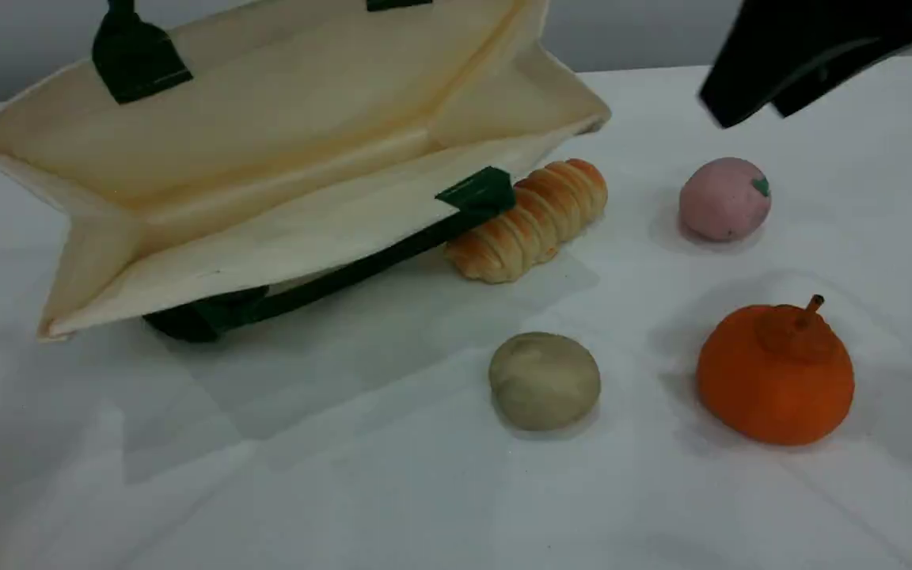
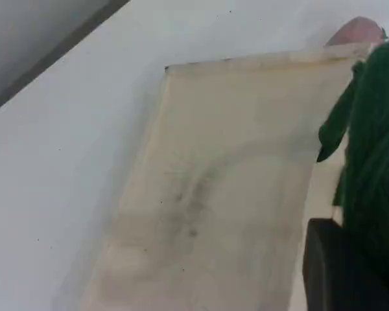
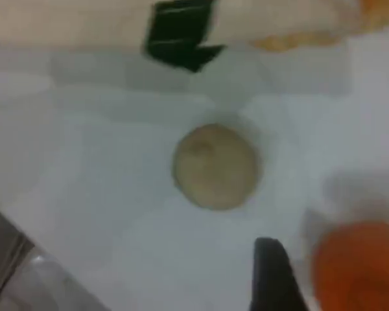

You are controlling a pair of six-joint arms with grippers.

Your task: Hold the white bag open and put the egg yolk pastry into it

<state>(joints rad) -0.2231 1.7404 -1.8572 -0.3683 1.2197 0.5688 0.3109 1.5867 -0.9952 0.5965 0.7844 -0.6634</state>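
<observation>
The egg yolk pastry sits on the table, clear of everything around it. My right gripper hangs in the air well behind it and off to the right, nearer the pink ball than the pastry. In the right wrist view the pastry lies in the middle of the picture, ahead of the one fingertip I can see and not touching it. With only that fingertip in view, I cannot tell whether the right jaws stand apart or together.

An orange fruit with a short stem stands to the right of the pastry. A striped bread loaf lies behind it, against the rim of the white bag.

The bag's mouth gapes toward the scene camera. Its lower wall is held up off the table with a green handle under it, and its upper wall is raised, its handle tab running out past the top edge of the scene view. In the left wrist view the green handle runs down into my left gripper. That view is blurred, but the gripper seems clamped on the handle, holding that side of the bag up.

The table is white and smooth, with soft shadows under each item. Behind it is a plain grey wall.
</observation>
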